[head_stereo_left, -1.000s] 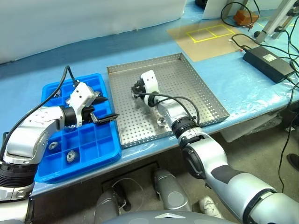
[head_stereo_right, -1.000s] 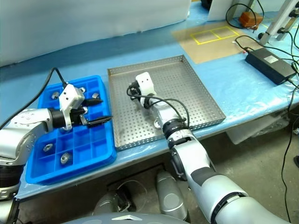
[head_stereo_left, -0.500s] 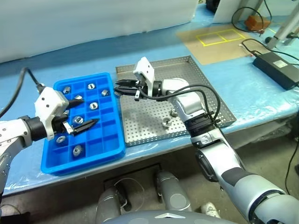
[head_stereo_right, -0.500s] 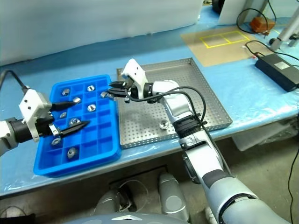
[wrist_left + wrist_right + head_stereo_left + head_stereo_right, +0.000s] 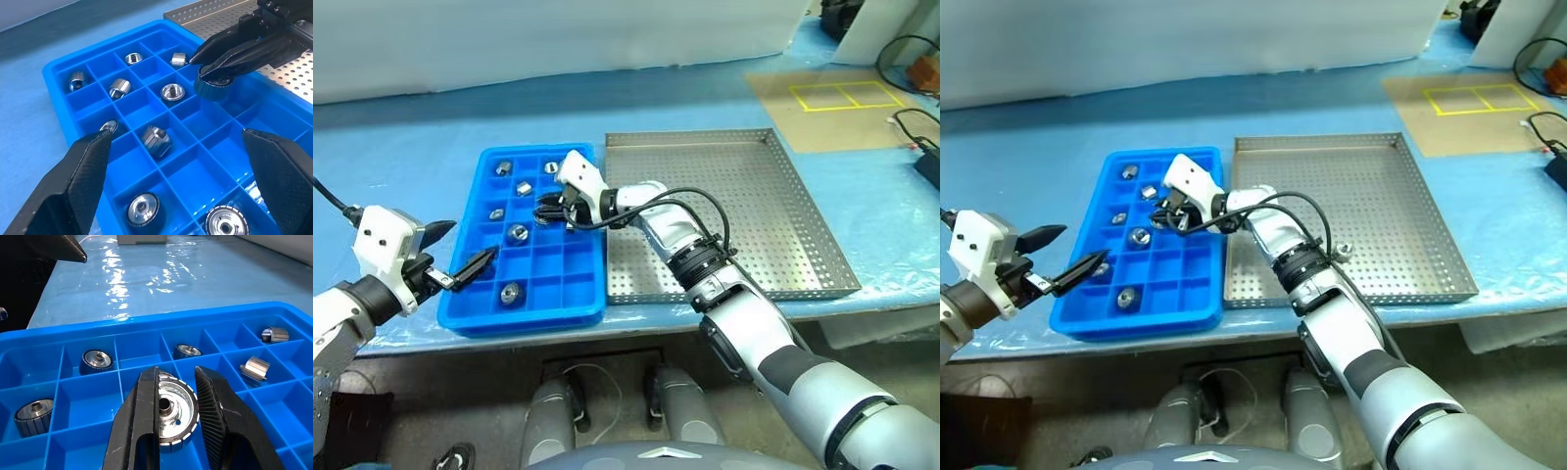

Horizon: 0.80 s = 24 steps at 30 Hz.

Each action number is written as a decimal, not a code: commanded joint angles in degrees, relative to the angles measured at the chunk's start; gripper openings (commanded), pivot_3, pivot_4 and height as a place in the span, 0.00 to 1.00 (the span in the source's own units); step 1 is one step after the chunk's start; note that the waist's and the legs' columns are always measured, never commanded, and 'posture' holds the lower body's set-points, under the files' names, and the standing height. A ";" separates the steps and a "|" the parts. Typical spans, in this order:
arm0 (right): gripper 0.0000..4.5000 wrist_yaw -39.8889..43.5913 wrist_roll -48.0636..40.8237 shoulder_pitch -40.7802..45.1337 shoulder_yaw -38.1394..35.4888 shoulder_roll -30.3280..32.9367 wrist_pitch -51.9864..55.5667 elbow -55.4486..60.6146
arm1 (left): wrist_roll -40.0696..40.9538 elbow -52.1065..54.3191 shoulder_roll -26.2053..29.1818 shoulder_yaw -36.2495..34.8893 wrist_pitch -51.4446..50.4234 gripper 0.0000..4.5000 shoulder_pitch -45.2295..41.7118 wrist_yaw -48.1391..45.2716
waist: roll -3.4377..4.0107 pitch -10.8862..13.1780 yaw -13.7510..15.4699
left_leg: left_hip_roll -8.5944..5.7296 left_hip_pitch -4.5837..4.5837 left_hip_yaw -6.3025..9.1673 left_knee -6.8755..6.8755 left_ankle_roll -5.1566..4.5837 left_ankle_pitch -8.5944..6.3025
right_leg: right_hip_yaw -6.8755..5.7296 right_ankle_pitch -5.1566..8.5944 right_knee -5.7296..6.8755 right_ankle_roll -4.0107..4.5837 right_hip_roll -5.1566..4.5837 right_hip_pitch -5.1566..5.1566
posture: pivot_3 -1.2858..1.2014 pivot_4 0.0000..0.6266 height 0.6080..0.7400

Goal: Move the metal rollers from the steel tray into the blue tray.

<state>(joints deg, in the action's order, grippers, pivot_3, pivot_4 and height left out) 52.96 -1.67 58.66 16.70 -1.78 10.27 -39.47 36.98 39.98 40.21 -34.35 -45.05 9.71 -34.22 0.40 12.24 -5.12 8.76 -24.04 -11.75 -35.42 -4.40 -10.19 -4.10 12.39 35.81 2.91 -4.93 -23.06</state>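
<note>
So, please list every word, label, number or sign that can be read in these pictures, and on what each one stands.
No readable text: none on the bright blue plastic compartment tray, the grey perforated steel tray or the shiny metal rollers.
Only sign: yellow tape rectangles, without lettering, on the brown board at the table's far right.

Blue tray (image 5: 58, 78): glossy smooth plastic. Metal rollers (image 5: 156, 141): bright polished metal, some knurled. Steel tray (image 5: 744, 215): matt grey perforated metal. Worktop (image 5: 411, 137): glossy blue film. Left pincer fingers (image 5: 73, 196): matt black, finely textured.
</note>
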 commanded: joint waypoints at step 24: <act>0.24 2.83 3.07 -4.52 1.76 6.33 -4.15 3.08 | 2.89 0.47 2.04 9.41 0.15 1.00 -5.90 1.69 | -0.04 -0.02 1.17 | 0.34 0.37 -0.15 0.38 0.45 0.27 | 0.56 -0.04 0.00 0.19 0.66 -0.09 | 0.36 0.24 1.00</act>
<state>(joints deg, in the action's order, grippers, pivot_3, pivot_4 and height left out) 55.82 1.27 54.11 18.21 5.02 8.17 -37.45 39.22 40.09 41.53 -24.69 -45.08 4.41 -32.48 0.37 12.22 -3.95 9.10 -23.66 -11.90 -35.04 -3.95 -9.91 -3.54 12.35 35.81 3.09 -4.27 -23.15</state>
